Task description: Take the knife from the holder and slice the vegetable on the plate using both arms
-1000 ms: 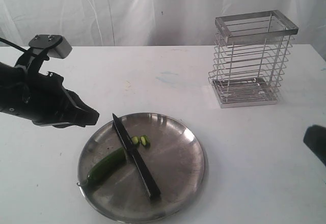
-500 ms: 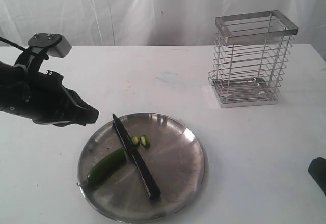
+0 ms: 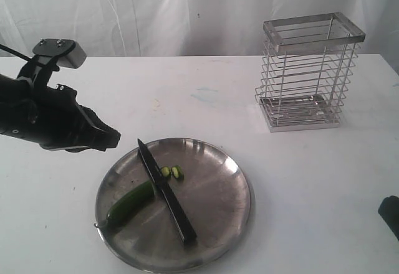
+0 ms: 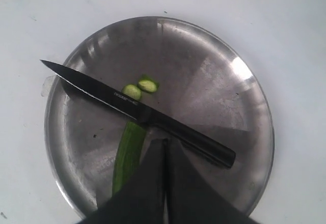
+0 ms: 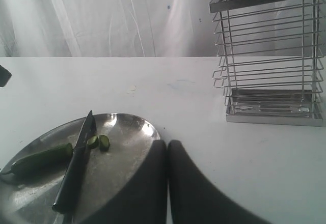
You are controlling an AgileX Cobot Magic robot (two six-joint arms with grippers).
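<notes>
We count one plate (image 3: 218, 162) on the white surface (image 3: 299, 180), and on it one knife (image 3: 167, 193), one vegetable (image 3: 131, 203) and two small cut slices (image 3: 173, 172). The knife lies flat across the plate, its tip at the far-left rim and its handle toward the near side. Its blade rests over the cut end of the vegetable, which stretches out toward the plate's left rim. The two slices sit side by side, touching the other side of the blade.

One holder (image 3: 308, 75) stands upright on the surface, well apart from the plate to the right and farther back; we see no tool in it.

We see two arms. The left end effector (image 3: 107, 138) hangs just beside the plate's far-left rim, holding nothing; in the left wrist view its fingers (image 4: 147, 183) are pressed together. The right end effector (image 3: 391, 215) shows only as a dark corner at the right edge of the exterior view; in the right wrist view its fingers (image 5: 191, 183) meet with barely a slit between them, gripping nothing.
</notes>
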